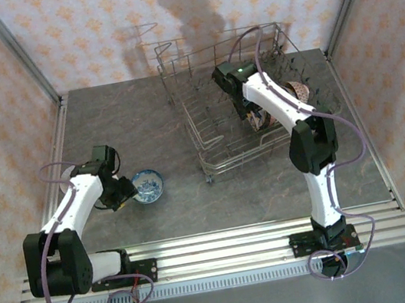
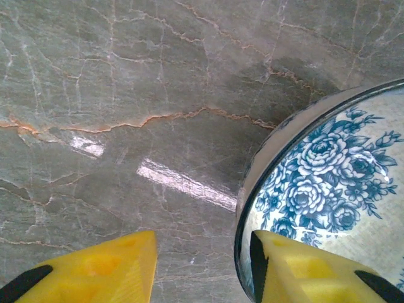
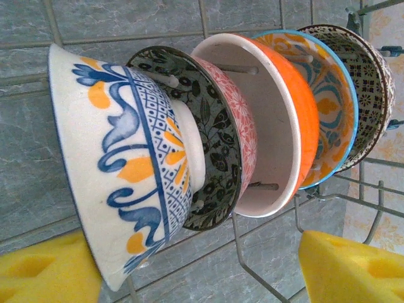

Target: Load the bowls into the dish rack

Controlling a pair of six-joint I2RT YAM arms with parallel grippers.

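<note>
Bowls (image 3: 278, 126), five on edge in the dish rack (image 1: 221, 144), show plainly at the right wrist; from above, upper right, the arm hides most. Right gripper (image 3: 189, 252) gapes wide, gripping nothing. Lower left on the tabletop (image 1: 143, 122), the left gripper (image 2: 203, 252), moderately parted, straddles a blue-flowered bowl (image 2: 328, 170), its rim cut off by the frame.

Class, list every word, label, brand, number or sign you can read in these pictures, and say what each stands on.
None: no readable text anywhere.
The blue-and-white bowl carries only painted roses.
The racked bowls carry only painted patterns.
The dish rack and the table bear no label or number.
</note>
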